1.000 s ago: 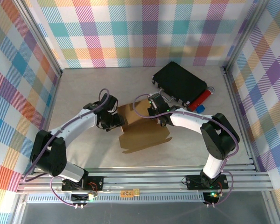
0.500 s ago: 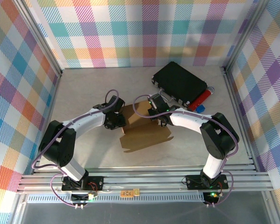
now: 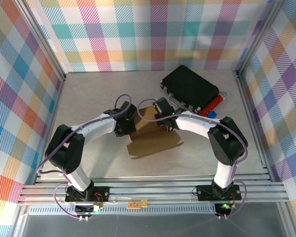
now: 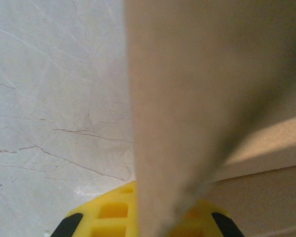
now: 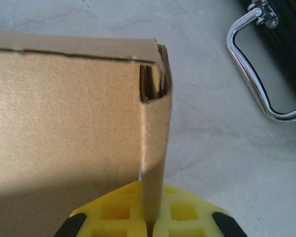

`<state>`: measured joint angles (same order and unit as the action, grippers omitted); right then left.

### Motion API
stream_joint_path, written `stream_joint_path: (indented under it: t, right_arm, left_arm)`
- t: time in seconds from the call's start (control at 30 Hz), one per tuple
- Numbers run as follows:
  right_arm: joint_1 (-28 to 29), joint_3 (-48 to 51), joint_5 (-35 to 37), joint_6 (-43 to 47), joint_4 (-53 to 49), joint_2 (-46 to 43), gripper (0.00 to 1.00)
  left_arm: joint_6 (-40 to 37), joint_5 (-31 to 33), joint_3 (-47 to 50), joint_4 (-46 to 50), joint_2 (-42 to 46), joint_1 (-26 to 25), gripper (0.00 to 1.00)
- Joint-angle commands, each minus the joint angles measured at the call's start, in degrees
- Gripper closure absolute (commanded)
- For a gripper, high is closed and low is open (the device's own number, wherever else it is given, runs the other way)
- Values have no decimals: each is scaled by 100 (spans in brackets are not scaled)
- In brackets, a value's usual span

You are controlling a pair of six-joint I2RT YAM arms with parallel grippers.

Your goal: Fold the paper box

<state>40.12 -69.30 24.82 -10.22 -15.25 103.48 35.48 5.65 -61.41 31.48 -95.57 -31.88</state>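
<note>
Top external: brown corrugated cardboard paper box, partly raised, lies near the black rectangular case, on its left-arm side.
Fingers of left gripper and right gripper are closed thin on opposite upright walls. Risk: an uneven pull buckles a wall or shoves the box against the case; a slip lets the walls spring flat.

Lab test cell, plaid walls, aluminium frame
</note>
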Motion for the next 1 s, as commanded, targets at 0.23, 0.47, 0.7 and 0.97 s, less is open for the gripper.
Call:
stream_joint_path:
  t: [0.23, 0.47, 0.7, 0.97]
  right_arm:
    - [-141, -2046, 342, -2203, -3705, -637, 14]
    - [-318, -2317, -566, -4273, -5733, -1813, 14]
    - [-356, -1796, -1233, -4313, -5168, -2565, 17]
    - [-332, -282, -2569, -3524, -2865, -3464, 37]
  left_arm:
    - [253, 26, -458, 891, -200, 4, 100]
    - [1266, -401, -430, 965, -204, 163, 100]
    - [3003, -539, -863, 1821, -186, 305, 100]
    - [6140, -684, -325, 1573, 685, 331, 100]
